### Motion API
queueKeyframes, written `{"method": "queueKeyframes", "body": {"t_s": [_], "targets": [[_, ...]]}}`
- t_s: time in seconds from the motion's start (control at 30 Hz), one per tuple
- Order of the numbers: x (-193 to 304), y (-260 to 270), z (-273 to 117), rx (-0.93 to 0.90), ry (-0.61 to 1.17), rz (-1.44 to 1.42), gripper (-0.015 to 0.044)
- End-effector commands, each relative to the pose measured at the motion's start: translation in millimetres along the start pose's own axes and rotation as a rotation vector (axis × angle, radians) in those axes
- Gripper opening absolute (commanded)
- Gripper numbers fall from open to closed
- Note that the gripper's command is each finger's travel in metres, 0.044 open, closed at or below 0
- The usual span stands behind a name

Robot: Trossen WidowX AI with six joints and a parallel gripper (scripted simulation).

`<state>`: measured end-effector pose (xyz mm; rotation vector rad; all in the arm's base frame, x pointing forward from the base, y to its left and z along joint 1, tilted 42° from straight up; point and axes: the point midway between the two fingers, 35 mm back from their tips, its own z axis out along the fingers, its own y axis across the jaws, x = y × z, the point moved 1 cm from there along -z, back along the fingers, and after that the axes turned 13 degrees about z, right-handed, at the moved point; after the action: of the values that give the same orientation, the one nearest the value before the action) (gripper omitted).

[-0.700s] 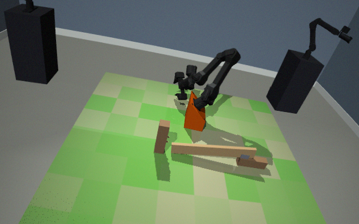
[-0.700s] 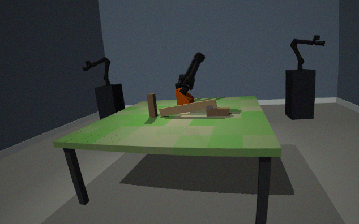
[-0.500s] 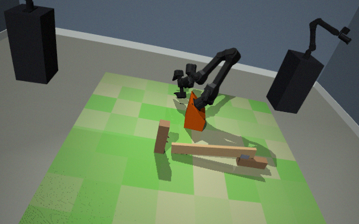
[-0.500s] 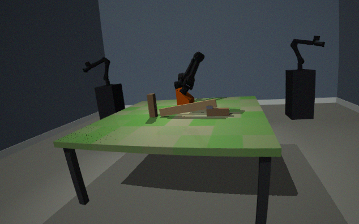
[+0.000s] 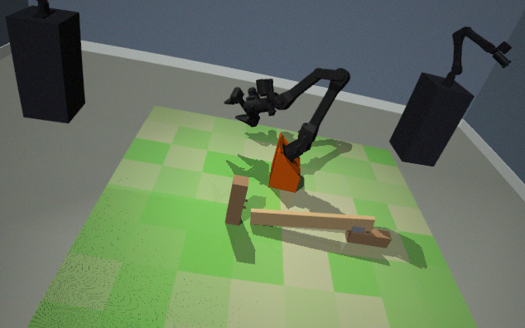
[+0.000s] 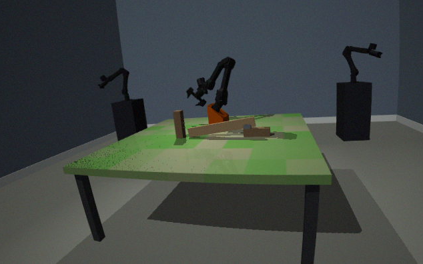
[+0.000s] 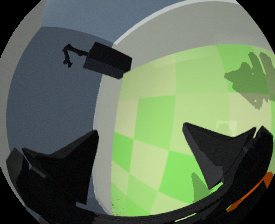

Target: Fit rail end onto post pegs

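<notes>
Counting: one rail (image 5: 310, 220) (image 6: 221, 127), one post (image 5: 236, 200) (image 6: 179, 124) — two pegs (image 5: 245, 204) bare.

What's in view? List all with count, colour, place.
rail: 1, light wood, sloping, low end by the post
post: 1, brown, upright on the table
pegs: 2, dark, on the post's rail-facing side
block: 1, brown, under the rail's raised end
bracket: 1, grey, on the block
table: 1, green and beige checks, dark legs
pedestals: 2, black, beyond the table, each carrying a black arm
walls: blue-grey, around
floor: grey, below
base: 1, orange, on the table
arm: 1, black, on the base
claw: 1, black, open, empty, raised
</notes>
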<state>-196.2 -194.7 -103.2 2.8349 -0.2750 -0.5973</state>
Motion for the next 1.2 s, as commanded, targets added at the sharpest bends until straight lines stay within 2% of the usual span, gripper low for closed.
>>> {"method": "queueKeyframes", "body": {"t_s": [0.0, 0.3, 0.57, 0.77, 0.97, 1.17], "targets": [[31, 29, -7, -0.068, 0.086, -0.26, 0.044], [135, 88, -48, -0.3, 0.282, -0.971, 0.044], [233, 103, -108, -0.559, 0.412, -1.545, 0.044], [305, 87, -167, -0.798, 0.5, -1.973, 0.044], [367, 48, -232, -1.077, 0.578, -2.37, 0.044], [409, 5, -285, -1.281, 0.624, -2.678, 0.044]]}}
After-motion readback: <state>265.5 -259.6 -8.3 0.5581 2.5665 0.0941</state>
